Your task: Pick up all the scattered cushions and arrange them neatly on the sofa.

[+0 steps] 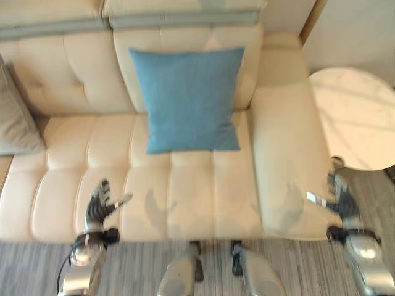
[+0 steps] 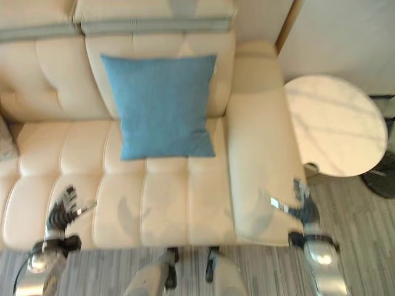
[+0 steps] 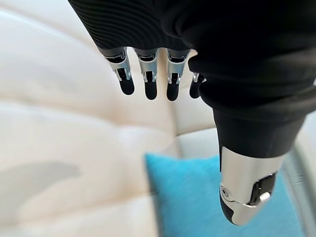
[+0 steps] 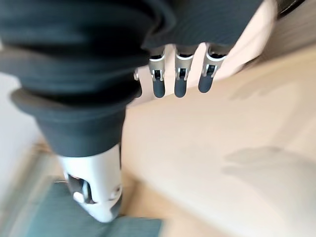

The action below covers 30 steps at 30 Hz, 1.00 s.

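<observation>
A blue cushion leans upright against the back of the cream sofa, on its right-hand seat; it also shows as the blue cushion past my left hand. A grey cushion rests at the sofa's far left. My left hand hovers over the front of the seat, fingers straight and holding nothing. Above the front end of the right armrest, my right hand is open and empty too. In the wrist views the left hand's fingers and the right hand's fingers hang straight.
A round white marble side table stands right of the armrest. A striped grey rug lies in front of the sofa. A light wall panel with a wooden edge rises behind the sofa's right end.
</observation>
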### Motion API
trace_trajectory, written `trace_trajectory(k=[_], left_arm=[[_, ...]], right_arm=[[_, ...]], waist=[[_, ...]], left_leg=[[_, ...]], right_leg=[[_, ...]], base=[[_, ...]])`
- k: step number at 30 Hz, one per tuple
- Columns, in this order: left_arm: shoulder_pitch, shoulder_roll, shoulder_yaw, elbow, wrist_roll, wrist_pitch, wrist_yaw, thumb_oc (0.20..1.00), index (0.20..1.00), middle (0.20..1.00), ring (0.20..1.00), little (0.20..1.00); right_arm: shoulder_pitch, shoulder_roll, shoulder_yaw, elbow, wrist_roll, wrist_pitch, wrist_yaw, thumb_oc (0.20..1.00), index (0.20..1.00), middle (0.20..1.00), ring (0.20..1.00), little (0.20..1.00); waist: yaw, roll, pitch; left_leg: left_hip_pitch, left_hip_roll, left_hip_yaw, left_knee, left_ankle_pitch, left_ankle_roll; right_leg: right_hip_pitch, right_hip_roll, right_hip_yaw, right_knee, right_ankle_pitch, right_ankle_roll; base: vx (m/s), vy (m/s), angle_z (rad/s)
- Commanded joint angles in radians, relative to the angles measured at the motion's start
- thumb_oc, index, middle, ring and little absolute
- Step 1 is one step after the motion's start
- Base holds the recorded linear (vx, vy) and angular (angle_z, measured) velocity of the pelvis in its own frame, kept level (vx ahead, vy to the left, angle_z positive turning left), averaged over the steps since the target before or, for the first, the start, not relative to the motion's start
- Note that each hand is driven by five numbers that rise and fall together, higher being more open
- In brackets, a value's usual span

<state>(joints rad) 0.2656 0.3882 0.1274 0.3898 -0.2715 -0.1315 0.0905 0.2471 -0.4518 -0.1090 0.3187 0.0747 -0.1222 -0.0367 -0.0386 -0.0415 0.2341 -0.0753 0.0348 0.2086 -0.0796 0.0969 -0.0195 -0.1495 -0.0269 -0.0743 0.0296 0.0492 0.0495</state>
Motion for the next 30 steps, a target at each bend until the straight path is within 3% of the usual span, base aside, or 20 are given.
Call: trace_trajectory(k=[1,4,5,6,7,9,10,11,13,14,16,18,21,25,27,30], left_arm=[[-0.008,0.006,0.002,0.023,0.087,-0.007,-0.038,1.000,1.000,1.000,1.000,1.000],[-0.004,0.016,-0.013,0.036,0.105,-0.010,-0.039,1.000,1.000,1.000,1.000,1.000],[-0.031,0.039,-0.034,0.047,0.115,-0.014,-0.034,1.000,1.000,1.000,1.000,1.000],[-0.031,0.039,-0.033,0.048,0.115,-0.014,-0.034,1.000,1.000,1.000,1.000,1.000],[-0.042,0.055,-0.040,0.042,0.113,-0.015,-0.026,1.000,1.000,1.000,1.000,1.000],[-0.044,0.062,-0.051,0.039,0.109,-0.012,-0.023,1.000,1.000,1.000,1.000,1.000],[-0.044,0.062,-0.051,0.039,0.109,-0.012,-0.023,1.000,1.000,1.000,1.000,1.000],[-0.044,0.059,-0.063,0.034,0.110,-0.012,-0.007,1.000,1.000,1.000,1.000,1.000],[-0.058,0.049,-0.063,0.038,0.102,-0.017,-0.001,1.000,1.000,1.000,1.000,1.000],[-0.060,0.042,-0.064,0.044,0.101,-0.017,0.005,1.000,1.000,1.000,1.000,1.000],[-0.071,0.027,-0.070,0.047,0.102,-0.014,0.013,1.000,1.000,1.000,1.000,1.000],[-0.078,0.020,-0.074,0.053,0.106,-0.016,0.011,1.000,1.000,1.000,1.000,1.000],[-0.083,0.017,-0.081,0.052,0.104,-0.025,-0.003,1.000,1.000,1.000,1.000,1.000],[-0.080,0.006,-0.085,0.045,0.104,-0.022,-0.013,1.000,1.000,1.000,1.000,1.000],[-0.081,0.005,-0.087,0.048,0.101,-0.021,-0.013,1.000,1.000,1.000,1.000,1.000],[-0.080,0.005,-0.100,0.078,0.118,-0.009,-0.017,1.000,1.000,1.000,1.000,1.000]], right_arm=[[-0.028,-0.015,0.063,0.025,-0.093,-0.003,0.040,1.000,1.000,1.000,1.000,1.000],[-0.028,-0.001,0.095,0.066,-0.123,0.002,0.042,1.000,1.000,1.000,1.000,1.000],[-0.026,0.016,0.111,0.091,-0.114,0.002,0.037,1.000,1.000,1.000,1.000,1.000],[-0.027,0.017,0.111,0.091,-0.114,0.002,0.037,1.000,1.000,1.000,1.000,1.000],[-0.027,0.029,0.126,0.116,-0.101,0.000,0.028,1.000,1.000,1.000,1.000,1.000],[-0.009,0.046,0.120,0.126,-0.094,0.004,0.024,1.000,1.000,1.000,1.000,1.000],[-0.009,0.046,0.119,0.126,-0.094,0.003,0.024,1.000,1.000,1.000,1.000,1.000],[-0.016,0.042,0.111,0.120,-0.095,0.004,0.005,1.000,1.000,1.000,1.000,1.000],[-0.046,0.034,0.112,0.125,-0.078,0.013,-0.006,1.000,1.000,1.000,1.000,1.000],[-0.054,0.027,0.108,0.123,-0.067,0.011,-0.017,1.000,1.000,1.000,1.000,1.000],[-0.075,0.010,0.101,0.133,-0.064,0.019,-0.031,1.000,1.000,1.000,1.000,1.000],[-0.083,0.002,0.099,0.143,-0.065,0.024,-0.033,1.000,1.000,1.000,1.000,1.000],[-0.080,-0.006,0.091,0.144,-0.058,0.028,-0.028,1.000,1.000,1.000,1.000,1.000],[-0.084,-0.010,0.105,0.162,-0.069,0.022,-0.016,1.000,1.000,1.000,1.000,1.000],[-0.082,-0.009,0.104,0.164,-0.066,0.019,-0.014,1.000,1.000,1.000,1.000,1.000],[-0.072,0.006,0.090,0.185,-0.047,0.022,-0.014,1.000,1.000,1.000,1.000,1.000]], waist=[[-0.017,0.001,-0.068],[-0.026,-0.003,-0.055],[-0.032,0.009,-0.031],[-0.030,0.008,-0.032],[-0.016,0.026,-0.024],[0.002,0.028,-0.044],[0.003,0.030,-0.045],[0.028,0.015,-0.054],[0.044,0.018,-0.063],[0.048,0.024,-0.060],[0.050,0.037,-0.044],[0.044,0.038,-0.034],[0.014,0.010,-0.033],[0.001,-0.006,-0.046],[-0.008,-0.006,-0.050],[-0.028,0.007,-0.085]], left_leg=[[0.058,-0.043,0.017,-0.008,-0.110,-0.007],[0.051,-0.034,0.031,-0.008,-0.101,-0.006],[0.041,-0.014,0.026,-0.008,-0.078,-0.001],[0.038,-0.014,0.027,-0.008,-0.076,-0.002],[0.017,0.015,0.035,-0.008,-0.045,0.001],[-0.015,0.021,0.017,-0.008,-0.013,-0.003],[-0.017,0.024,0.018,-0.008,-0.012,-0.003],[-0.068,0.024,-0.001,-0.008,0.031,-0.019],[-0.140,0.036,-0.004,-0.006,0.079,-0.047],[-0.169,0.046,-0.005,-0.006,0.100,-0.063],[-0.202,0.044,-0.020,0.000,0.123,-0.094],[-0.201,0.028,-0.029,0.009,0.103,-0.090],[-0.170,-0.022,-0.062,0.142,-0.019,-0.060],[-0.079,-0.035,-0.119,0.204,-0.125,-0.044],[-0.049,-0.024,-0.106,0.200,-0.135,-0.045],[0.030,0.011,-0.063,0.101,-0.110,-0.053]], right_leg=[[0.024,-0.039,-0.015,-0.052,0.019,0.129],[-0.014,-0.036,0.018,0.002,0.052,0.144],[-0.029,-0.014,0.045,0.110,-0.005,0.137],[-0.033,-0.014,0.047,0.111,-0.003,0.136],[-0.023,-0.017,0.026,0.261,-0.086,0.108],[0.045,-0.034,0.046,0.419,-0.103,0.097],[0.043,-0.031,0.046,0.416,-0.099,0.096],[0.137,-0.030,0.051,0.328,-0.149,0.078],[0.198,0.010,0.065,0.165,-0.236,0.050],[0.214,0.031,0.071,0.085,-0.247,0.035],[0.196,0.039,0.059,0.039,-0.220,0.026],[0.188,0.031,0.047,0.020,-0.200,0.028],[0.155,-0.023,0.018,-0.042,-0.114,0.046],[0.130,-0.040,0.008,-0.050,-0.085,0.047],[0.127,-0.041,-0.001,-0.050,-0.082,0.046],[0.131,-0.018,-0.035,-0.054,-0.089,0.045]], base=[[-0.08,0.050,-0.76],[-0.24,-0.001,-0.60],[-0.24,0.005,-0.39],[-0.50,-0.020,-0.36],[-0.41,-0.071,-0.37],[-0.44,-0.147,0.05],[-0.34,-0.246,0.34],[-0.29,-0.237,0.20],[-0.37,-0.271,0.21],[-0.34,-0.195,0.13],[-0.36,-0.136,0.09],[-0.31,-0.044,0.25],[-0.36,-0.017,0.23],[-0.16,-0.006,0.11],[-0.05,0.023,0.08],[-0.01,0.029,0.22]])
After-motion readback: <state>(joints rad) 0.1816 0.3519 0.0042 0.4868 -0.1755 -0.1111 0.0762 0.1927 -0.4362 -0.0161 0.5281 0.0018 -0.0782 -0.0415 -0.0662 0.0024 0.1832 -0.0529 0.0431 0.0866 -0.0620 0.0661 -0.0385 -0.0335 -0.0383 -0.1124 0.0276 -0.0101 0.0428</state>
